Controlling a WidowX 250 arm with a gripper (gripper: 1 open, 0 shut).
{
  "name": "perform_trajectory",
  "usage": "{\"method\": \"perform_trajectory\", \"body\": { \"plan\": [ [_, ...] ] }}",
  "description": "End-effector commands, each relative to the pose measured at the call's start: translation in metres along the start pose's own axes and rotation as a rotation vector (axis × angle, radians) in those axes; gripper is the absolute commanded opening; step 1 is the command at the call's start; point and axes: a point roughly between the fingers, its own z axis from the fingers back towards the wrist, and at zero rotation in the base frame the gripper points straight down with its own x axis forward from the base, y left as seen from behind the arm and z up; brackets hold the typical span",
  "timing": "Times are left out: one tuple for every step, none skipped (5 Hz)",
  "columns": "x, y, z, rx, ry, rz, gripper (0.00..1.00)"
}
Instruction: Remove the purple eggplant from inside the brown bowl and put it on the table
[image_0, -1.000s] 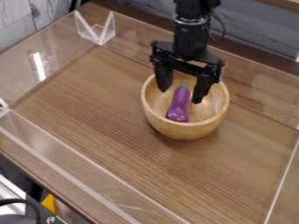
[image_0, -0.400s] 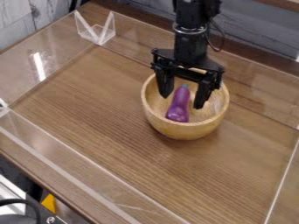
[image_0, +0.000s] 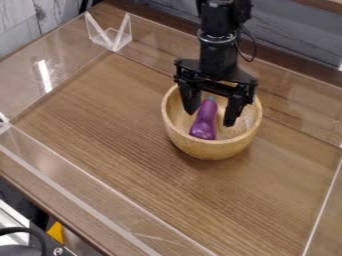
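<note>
The purple eggplant (image_0: 203, 120) lies inside the brown bowl (image_0: 210, 144), its length running from the far rim toward the near side. The bowl stands on the table (image_0: 120, 130), right of centre. My black gripper (image_0: 215, 113) points straight down into the bowl with its jaws open. One finger (image_0: 190, 108) stands left of the eggplant and the other near the bowl's right wall. The eggplant's upper end sits between the fingers. I see no contact with it.
Clear acrylic walls (image_0: 80, 195) run along the table's edges. A clear folded stand (image_0: 110, 32) sits at the back left corner. Wood-grain surface spreads to the left and in front of the bowl.
The gripper has sunk very slightly into the bowl. Its jaws stay as wide as before and the eggplant has not moved.
</note>
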Motion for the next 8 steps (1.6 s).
{"method": "perform_trajectory", "body": {
  "plan": [
    [0.002, 0.000, 0.011, -0.013, -0.042, 0.006, 1.00],
    [0.002, 0.001, 0.014, -0.020, -0.055, 0.013, 1.00],
    [0.002, 0.002, 0.017, -0.028, -0.067, 0.019, 1.00],
    [0.003, 0.004, 0.020, -0.032, -0.076, 0.028, 1.00],
    [0.002, 0.004, 0.023, -0.032, -0.085, 0.033, 1.00],
    [0.002, 0.002, 0.023, -0.024, -0.088, 0.036, 1.00],
    [0.001, 0.001, 0.020, -0.016, -0.089, 0.039, 1.00],
    [0.001, -0.001, 0.019, -0.011, -0.091, 0.039, 1.00]
  ]
}}
